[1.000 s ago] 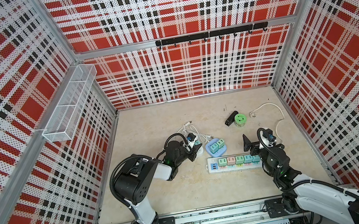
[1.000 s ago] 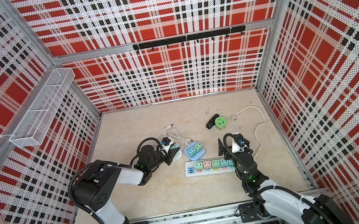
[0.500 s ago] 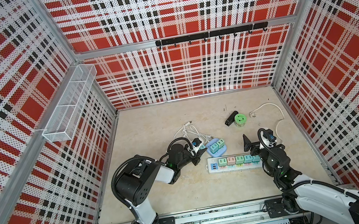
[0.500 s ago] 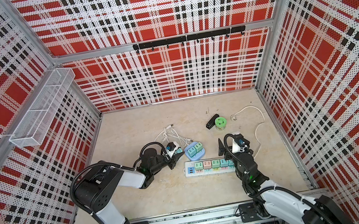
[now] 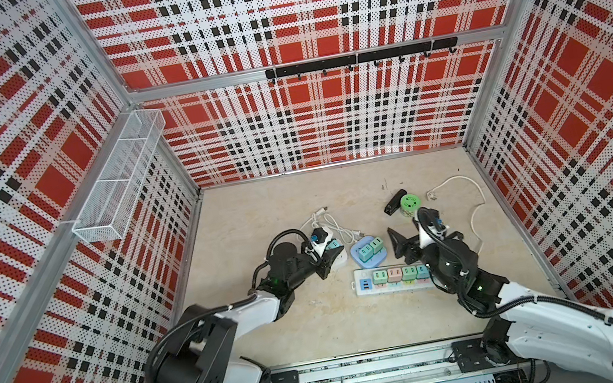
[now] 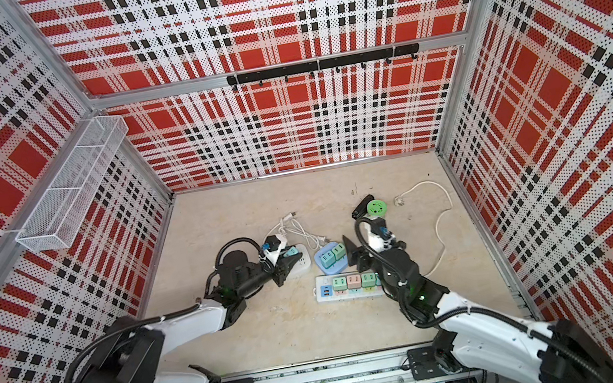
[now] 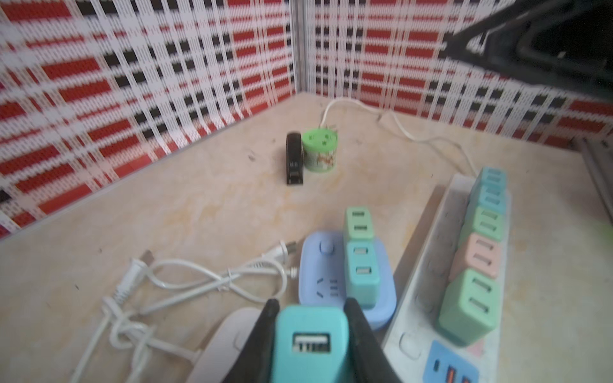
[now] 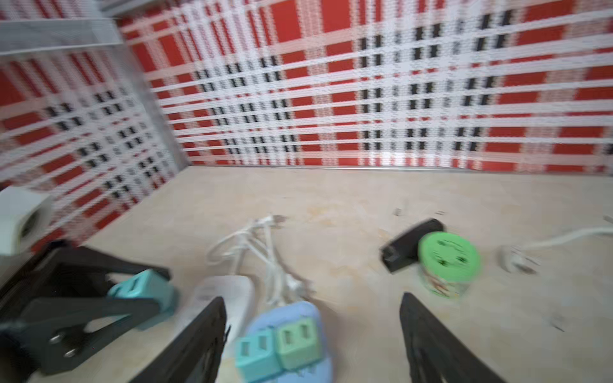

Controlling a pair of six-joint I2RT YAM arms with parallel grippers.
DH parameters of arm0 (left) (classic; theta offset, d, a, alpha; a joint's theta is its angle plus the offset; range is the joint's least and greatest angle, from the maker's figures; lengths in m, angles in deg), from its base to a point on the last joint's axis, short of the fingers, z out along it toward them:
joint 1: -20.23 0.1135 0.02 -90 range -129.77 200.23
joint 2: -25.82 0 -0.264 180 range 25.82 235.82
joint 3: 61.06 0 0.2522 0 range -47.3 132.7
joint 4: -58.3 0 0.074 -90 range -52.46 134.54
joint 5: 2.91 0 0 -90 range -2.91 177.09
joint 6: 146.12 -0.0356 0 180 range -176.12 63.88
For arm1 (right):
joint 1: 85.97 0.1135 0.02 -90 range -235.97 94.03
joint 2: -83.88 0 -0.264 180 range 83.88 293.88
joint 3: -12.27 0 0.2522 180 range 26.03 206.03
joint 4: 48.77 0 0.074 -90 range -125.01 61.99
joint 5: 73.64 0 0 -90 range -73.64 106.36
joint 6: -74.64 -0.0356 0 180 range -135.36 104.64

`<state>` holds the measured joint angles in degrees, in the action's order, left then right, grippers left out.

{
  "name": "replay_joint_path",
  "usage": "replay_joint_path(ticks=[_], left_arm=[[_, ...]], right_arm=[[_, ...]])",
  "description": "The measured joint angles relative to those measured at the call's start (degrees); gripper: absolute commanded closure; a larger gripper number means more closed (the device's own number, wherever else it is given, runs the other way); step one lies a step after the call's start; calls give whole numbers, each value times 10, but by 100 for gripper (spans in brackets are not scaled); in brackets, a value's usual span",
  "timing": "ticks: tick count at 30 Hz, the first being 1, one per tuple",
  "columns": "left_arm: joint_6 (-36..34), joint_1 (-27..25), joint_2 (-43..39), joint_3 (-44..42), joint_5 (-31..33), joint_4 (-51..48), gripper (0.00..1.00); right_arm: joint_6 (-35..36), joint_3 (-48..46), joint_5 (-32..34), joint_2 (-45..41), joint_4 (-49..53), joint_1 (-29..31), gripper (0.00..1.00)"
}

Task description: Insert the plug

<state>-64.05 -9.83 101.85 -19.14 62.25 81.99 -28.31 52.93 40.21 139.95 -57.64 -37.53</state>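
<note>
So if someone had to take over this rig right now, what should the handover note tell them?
Grippers: the left tool is shut on the teal plug, held just over the white socket block. The right tool is open and empty, near the blue socket block.
Done: two plugs sit in the blue socket block, and a row of plugs sits in the power strip.
Left: the teal plug does not look seated yet. Line it up with the white socket block and press it in.
</note>
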Motion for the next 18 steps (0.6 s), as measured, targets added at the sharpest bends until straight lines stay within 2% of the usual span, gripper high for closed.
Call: replay_joint_path(ticks=[2,4,7,11,15,18], left_arm=[[19,10,-64,12,14,-42,100],[50,42,-118,13,31,-76,100],[104,134,-180,-2,56,-112,100],[171,240,-259,-61,88,-151,100],[215,290,-330,-118,118,-183,100],[227,309,-357,-130,127,-199,100]], right_arm=[[-13,56,4,66,6,50,31],[-28,109,2,141,16,78,35],[-43,190,-8,254,56,100,43],[-61,285,-27,372,107,110,43],[-64,363,-49,460,147,110,45],[-62,451,-66,539,184,110,51]])
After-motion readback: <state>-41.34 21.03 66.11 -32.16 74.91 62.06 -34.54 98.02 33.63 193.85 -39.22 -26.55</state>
